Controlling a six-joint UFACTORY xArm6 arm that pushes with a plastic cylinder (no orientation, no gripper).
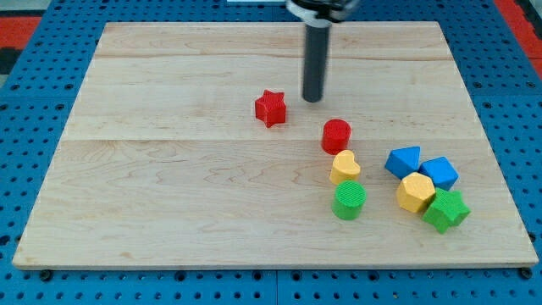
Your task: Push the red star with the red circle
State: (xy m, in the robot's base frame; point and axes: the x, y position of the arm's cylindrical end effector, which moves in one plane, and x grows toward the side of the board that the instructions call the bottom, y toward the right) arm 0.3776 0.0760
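Camera view shows a wooden table (169, 195) with my tip (313, 99) set down toward the far side, just right of the red star (270, 108) and apart from it. There is no hand on this arm, only the dark rod, so nothing is held. The red circle (336, 135) sits nearer and to the right of my tip, well clear of the star. Just near the circle lies a yellow heart (345, 167), with a green cylinder (349, 201) touching its near side. Farther right is a cluster: two blue blocks (403, 161) (439, 173), a yellow hexagon (415, 192) and a green star (445, 210).
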